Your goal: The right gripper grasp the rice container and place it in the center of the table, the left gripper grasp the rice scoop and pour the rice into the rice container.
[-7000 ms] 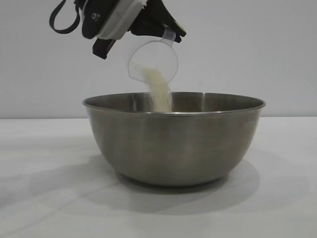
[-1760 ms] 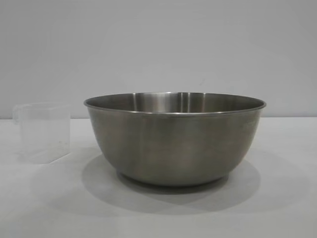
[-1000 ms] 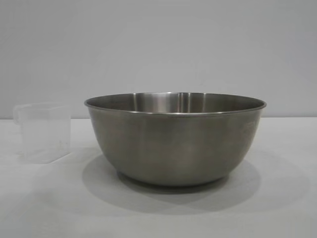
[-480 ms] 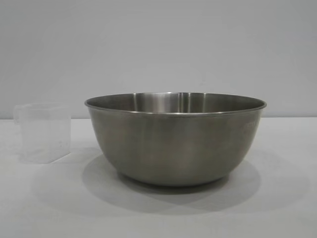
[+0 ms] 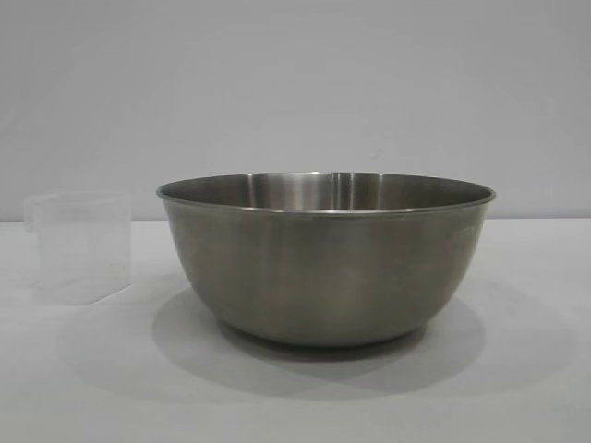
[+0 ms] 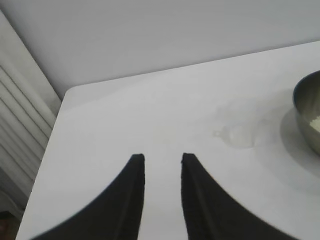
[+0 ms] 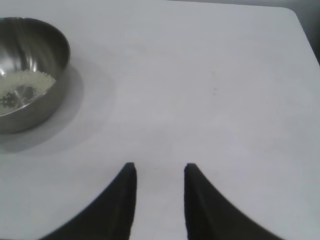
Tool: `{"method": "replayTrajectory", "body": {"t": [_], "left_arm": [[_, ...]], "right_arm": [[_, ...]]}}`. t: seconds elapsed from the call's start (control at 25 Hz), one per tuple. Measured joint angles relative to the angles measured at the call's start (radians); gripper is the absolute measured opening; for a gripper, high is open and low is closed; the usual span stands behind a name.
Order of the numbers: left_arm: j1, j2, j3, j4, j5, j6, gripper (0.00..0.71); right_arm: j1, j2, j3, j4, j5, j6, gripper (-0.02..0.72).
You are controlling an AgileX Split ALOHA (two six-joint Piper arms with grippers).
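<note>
Both grippers are sitting empty, jaws parted, nothing between them: left gripper (image 6: 163,159) is hovering over bare table (image 5: 517,406) with the rice scoop (image 6: 239,136) well ahead of it, right gripper (image 7: 159,168) is hanging well apart from the rice container (image 5: 325,257). Scoop is standing upright just beside the container's left side. Rice (image 7: 26,82) is lying in the container bottom.

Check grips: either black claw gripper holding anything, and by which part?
Nothing held. Left gripper and right gripper are open over bare white table; translucent plastic scoop stands free.
</note>
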Motion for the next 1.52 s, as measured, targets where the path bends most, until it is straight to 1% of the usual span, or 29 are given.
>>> {"method": "replayTrajectory", "body": {"t": [0.24, 0.32, 0.36, 0.48, 0.6, 1.28, 1.52], "left_arm": [[0.000, 0.000, 0.119, 0.005, 0.020, -0.047, 0.141], [0.000, 0.000, 0.140, 0.009, 0.020, -0.050, 0.141], [-0.002, 0.000, 0.142, 0.011, 0.020, -0.050, 0.141], [-0.030, 0.000, 0.142, 0.022, 0.020, -0.051, 0.141], [-0.045, 0.000, 0.142, 0.026, 0.018, -0.054, 0.141], [-0.047, 0.000, 0.142, 0.026, 0.018, -0.054, 0.141], [-0.047, 0.000, 0.142, 0.026, 0.018, -0.054, 0.141]], "right_arm": [[0.000, 0.000, 0.000, 0.000, 0.000, 0.000, 0.231], [0.000, 0.000, 0.000, 0.000, 0.000, 0.000, 0.231], [0.000, 0.000, 0.000, 0.000, 0.000, 0.000, 0.231], [0.000, 0.000, 0.000, 0.000, 0.000, 0.000, 0.231], [0.000, 0.000, 0.000, 0.000, 0.000, 0.000, 0.231], [0.000, -0.002, 0.000, 0.000, 0.000, 0.000, 0.231], [0.000, -0.067, 0.000, 0.000, 0.002, 0.000, 0.231]]}}
